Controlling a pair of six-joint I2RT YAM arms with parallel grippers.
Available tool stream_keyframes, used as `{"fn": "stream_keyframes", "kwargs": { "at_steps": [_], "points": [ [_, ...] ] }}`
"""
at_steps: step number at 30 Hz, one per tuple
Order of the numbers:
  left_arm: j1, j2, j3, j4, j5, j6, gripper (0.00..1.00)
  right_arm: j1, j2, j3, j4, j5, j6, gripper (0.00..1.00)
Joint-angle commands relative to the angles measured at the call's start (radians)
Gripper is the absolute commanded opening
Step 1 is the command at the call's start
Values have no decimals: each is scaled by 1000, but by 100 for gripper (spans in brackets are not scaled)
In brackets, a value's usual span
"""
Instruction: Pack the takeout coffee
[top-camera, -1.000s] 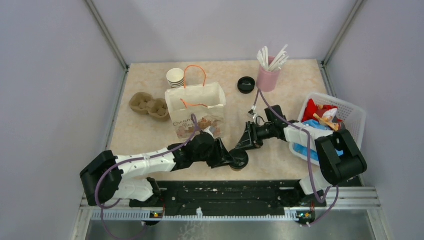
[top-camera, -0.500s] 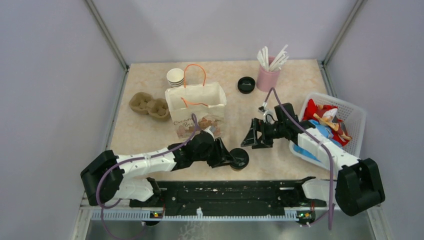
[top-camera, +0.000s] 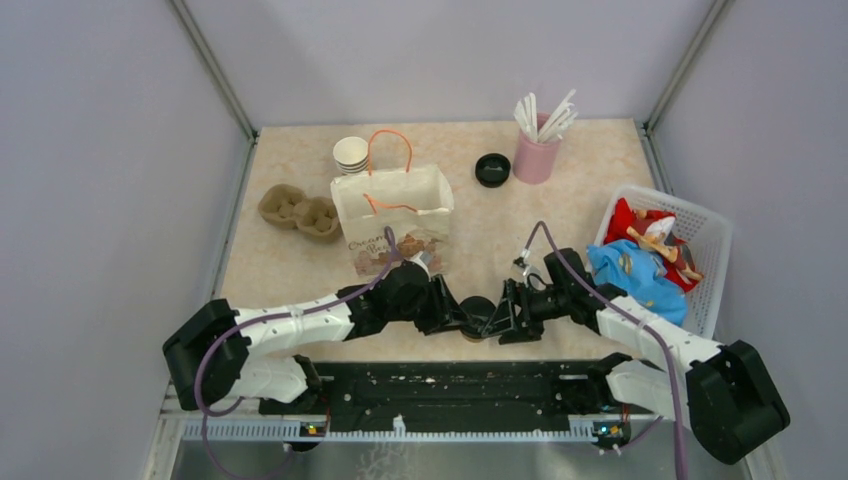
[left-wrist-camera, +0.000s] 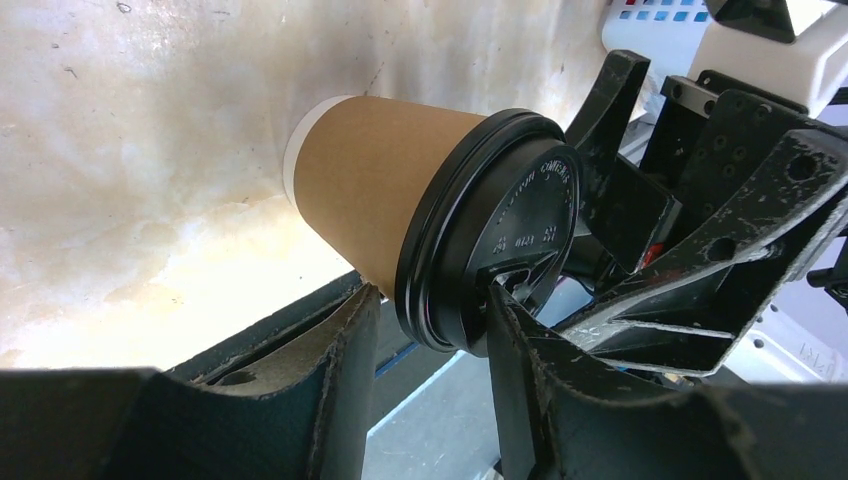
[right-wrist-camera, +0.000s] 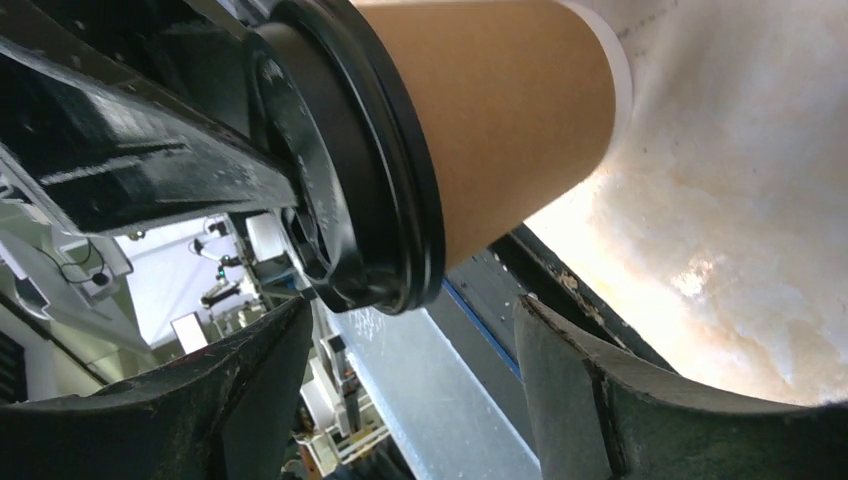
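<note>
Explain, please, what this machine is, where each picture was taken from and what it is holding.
It is two robot arms bolted at the near edge of a table. One picture looks down from above; the other two come from a camera on each wrist. On the table are a paper bag, a cardboard cup carrier, a stack of paper cups, a loose black lid, a pink pot of sticks and a white basket of colourful packets. The left hand grips the takeout coffee, a brown cup with a black lid, at the lid. The right hand is open around that cup, not gripping it.
</note>
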Motion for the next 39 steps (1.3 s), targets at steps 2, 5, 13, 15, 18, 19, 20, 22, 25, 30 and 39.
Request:
{"fn": "stream_keyframes", "kwargs": {
  "at_steps": [2,5,13,15,18,19,20,22,25,30,39],
  "points": [
    [4,44,-4,-92,-19,44,49,3,15,10,158,-6,56,73],
    [5,44,-5,-93,-20,47,49,4,16,7,158,16,58,72],
    [15,33,-31,-95,-23,36,48,4,58,-141,207,120,37,60],
    [18,32,-40,-94,-23,32,48,4,62,-168,223,170,43,60],
    [19,32,-49,-88,-22,30,48,4,53,-162,208,253,32,60],
    [19,33,-49,-87,-21,31,48,4,47,-147,190,272,22,60],
    [20,34,-47,-87,-20,32,48,4,37,-127,170,278,16,60],
    [20,32,-39,-89,-18,41,47,3,14,-77,118,245,6,61],
    [20,25,-10,-101,-25,70,48,3,-43,25,20,205,-7,67],
    [21,35,27,-105,-26,96,49,-43,-71,1,128,61,42,71],
    [24,46,14,-93,-11,91,49,-40,-9,-67,174,-7,-27,64]
  ]
}}
